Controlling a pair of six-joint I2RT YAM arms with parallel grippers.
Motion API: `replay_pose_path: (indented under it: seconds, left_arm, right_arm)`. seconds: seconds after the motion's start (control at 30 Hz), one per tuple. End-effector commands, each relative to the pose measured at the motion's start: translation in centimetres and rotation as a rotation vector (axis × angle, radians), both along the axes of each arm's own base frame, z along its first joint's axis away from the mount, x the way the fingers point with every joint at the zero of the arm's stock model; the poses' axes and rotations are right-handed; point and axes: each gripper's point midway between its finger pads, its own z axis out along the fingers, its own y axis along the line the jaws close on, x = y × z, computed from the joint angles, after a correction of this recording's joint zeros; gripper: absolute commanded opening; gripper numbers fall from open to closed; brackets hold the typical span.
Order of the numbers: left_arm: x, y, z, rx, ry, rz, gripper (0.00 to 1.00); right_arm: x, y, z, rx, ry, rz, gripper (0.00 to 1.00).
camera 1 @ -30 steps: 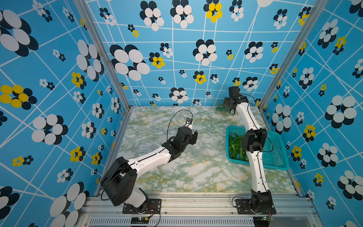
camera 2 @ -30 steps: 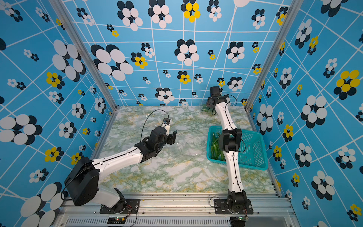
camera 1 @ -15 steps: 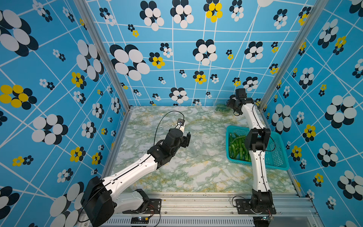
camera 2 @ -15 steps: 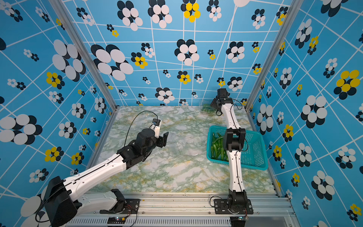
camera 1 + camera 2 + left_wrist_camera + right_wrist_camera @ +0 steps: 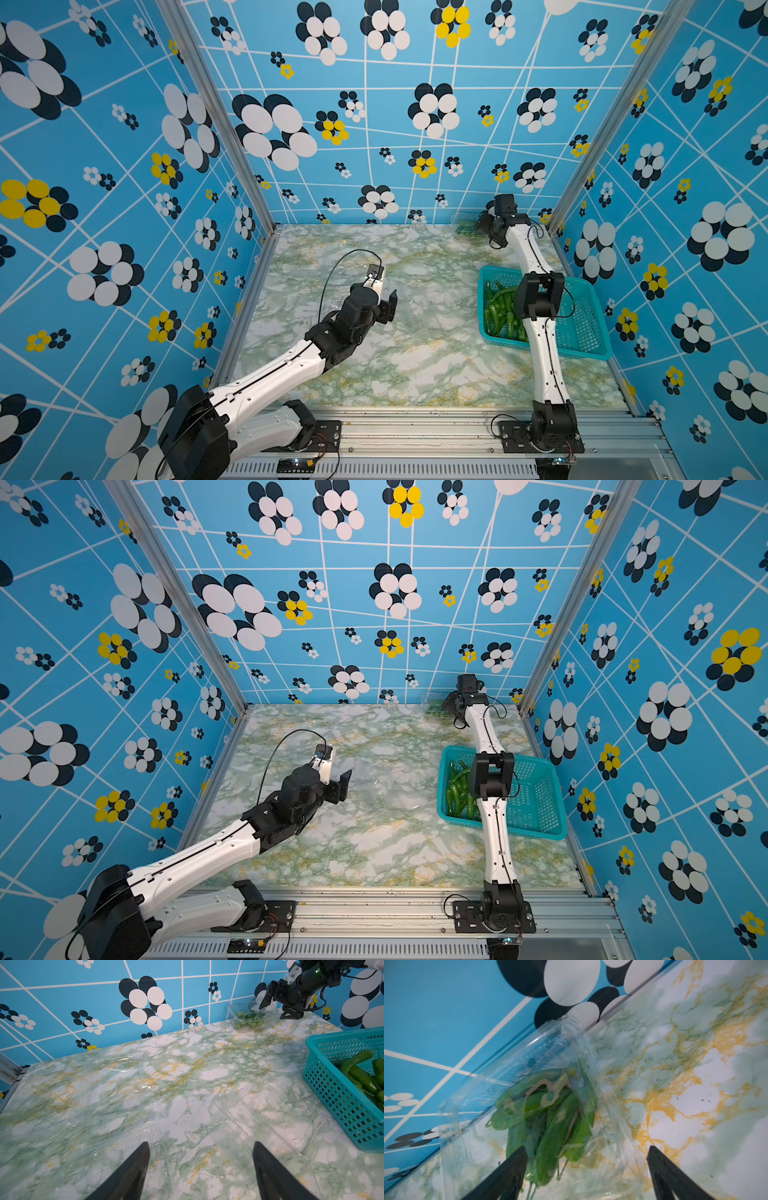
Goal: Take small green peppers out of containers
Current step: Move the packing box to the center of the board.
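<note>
The right claw [image 5: 587, 1147] is released, its fingers spread wide, at the far right corner of the tabletop [image 5: 415, 365]. A clear container [image 5: 550, 1053] holding a bunch of small green peppers [image 5: 550, 1115] lies there against the back wall [image 5: 374, 124], partly between those fingers. The wrist view is smeared, so whether a finger touches the plastic is hard to tell. That corner is tight: the back wall stands just behind the container and the right wall [image 5: 665, 208] is close beside the claw.

The left claw [image 5: 201, 1144] is also released, with nothing between its fingers, and it hovers over the middle of the tabletop. Empty containers [image 5: 270, 1126] lie flat beneath and around it, some toward the left edge, and they barely show in both top views. A teal basket [image 5: 582, 352] sits near the right wall with loose peppers [image 5: 498, 311] heaped at its left end. The right arm [image 5: 540, 299] stretches above the basket. Bare marbled surface lies between the basket and the cornered container, and the near strip by the arm bases is open as well.
</note>
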Motion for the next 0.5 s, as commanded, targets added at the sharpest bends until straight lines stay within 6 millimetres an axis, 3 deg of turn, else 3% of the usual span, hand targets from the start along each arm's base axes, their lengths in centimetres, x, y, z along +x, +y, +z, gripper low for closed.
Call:
replay_pose_path:
  seconds: [0.0, 0.2, 0.47]
  left_arm:
    - [-0.1, -0.3, 0.8, -0.035, -0.02, -0.01, 0.8]
    - [0.0, -0.6, 0.7, -0.039, -0.013, -0.016, 0.8]
    - [0.1, -0.7, 0.6, -0.044, -0.011, -0.014, 0.8]
  right_arm:
    - [1.1, 0.6, -1.3, 0.038, -0.024, 0.024, 0.92]
    - [1.8, 4.6, -1.2, 0.119, -0.066, 0.171, 0.87]
    - [-1.6, 9.5, -2.1, 0.117, 0.05, 0.37, 0.74]
